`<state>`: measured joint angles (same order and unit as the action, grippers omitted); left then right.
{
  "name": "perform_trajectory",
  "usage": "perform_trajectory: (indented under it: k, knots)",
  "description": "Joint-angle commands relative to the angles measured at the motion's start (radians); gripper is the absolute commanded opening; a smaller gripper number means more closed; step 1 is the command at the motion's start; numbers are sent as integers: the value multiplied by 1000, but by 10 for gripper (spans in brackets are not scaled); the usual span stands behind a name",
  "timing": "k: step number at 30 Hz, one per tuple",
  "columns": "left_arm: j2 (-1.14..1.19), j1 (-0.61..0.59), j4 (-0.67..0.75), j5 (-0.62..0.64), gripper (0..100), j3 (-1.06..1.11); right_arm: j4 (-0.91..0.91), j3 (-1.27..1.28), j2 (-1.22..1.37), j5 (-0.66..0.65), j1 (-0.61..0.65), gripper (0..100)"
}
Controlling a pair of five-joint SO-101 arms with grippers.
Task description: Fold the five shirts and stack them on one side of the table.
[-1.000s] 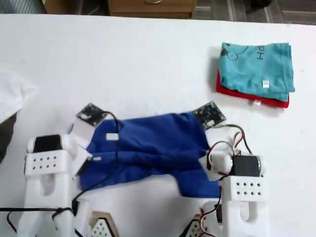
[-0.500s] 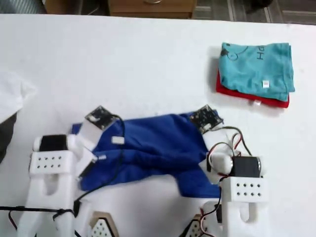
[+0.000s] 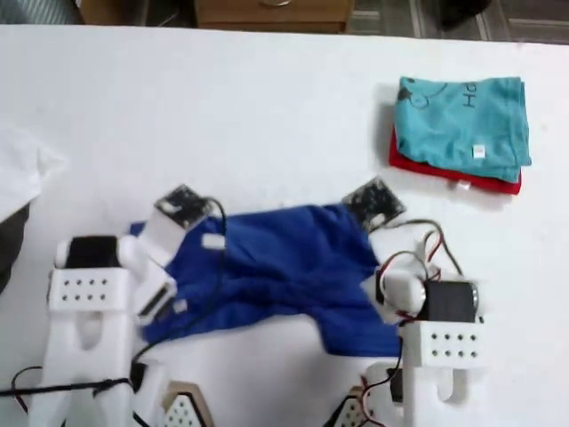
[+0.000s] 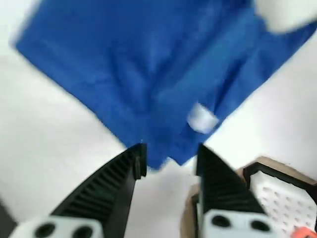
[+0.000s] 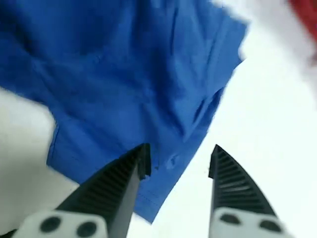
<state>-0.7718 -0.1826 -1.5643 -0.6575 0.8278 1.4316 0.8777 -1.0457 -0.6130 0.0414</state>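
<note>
A blue shirt [image 3: 276,267] lies crumpled and partly folded near the table's front edge, between the two arms. My left gripper [image 4: 168,158] hovers open just above the shirt's hem [image 4: 148,74], close to a small white tag [image 4: 202,119]. My right gripper [image 5: 179,158] is also open, over the shirt's other end [image 5: 114,74], with nothing between its fingers. At the back right a folded teal shirt [image 3: 462,116] rests on a folded red shirt [image 3: 444,178].
White cloth [image 3: 22,173] lies at the left edge of the white table [image 3: 222,107]. Both arm bases and their cables stand along the front edge. Wooden furniture [image 3: 267,13] is behind the table.
The left arm's wrist has shifted a little to the right over the blue shirt. The right arm has barely moved. The shirt keeps nearly the same shape.
</note>
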Motion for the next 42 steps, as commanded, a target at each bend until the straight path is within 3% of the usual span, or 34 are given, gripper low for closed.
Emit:
perform_trajectory:
  k: [1, 3, 6, 8, 14, 19, 25, 30, 37, 42]
  knots:
    - [-20, -15, -25, -9, 214, -188, -48, -146, -13, 106, -4, 192]
    - [-18, -40, -6, -8, 214, -265, -119, -170, -8, 163, 1, 154]
    - [0, -43, 55, 26, 162, -283, -213, -175, 62, 181, 42, 18]
    - [69, -40, 121, 69, 24, -260, -243, -180, 157, 181, 82, 34]
    - [459, -40, 324, 123, 28, -266, -398, -190, 507, 189, 156, 42]
    - [727, -23, 390, 133, 25, -377, -441, -307, 734, 190, 151, 42]
    - [959, -12, 391, 150, 25, -484, -444, -411, 944, 190, 148, 42]
    - [1106, -72, 384, 147, 25, -539, -444, -471, 1106, 186, 101, 42]
    - [1246, -189, 279, 146, 25, -757, -444, -638, 1303, 181, -54, 42]
    - [1379, -190, 175, 153, 25, -987, -438, -732, 1395, 189, -58, 41]
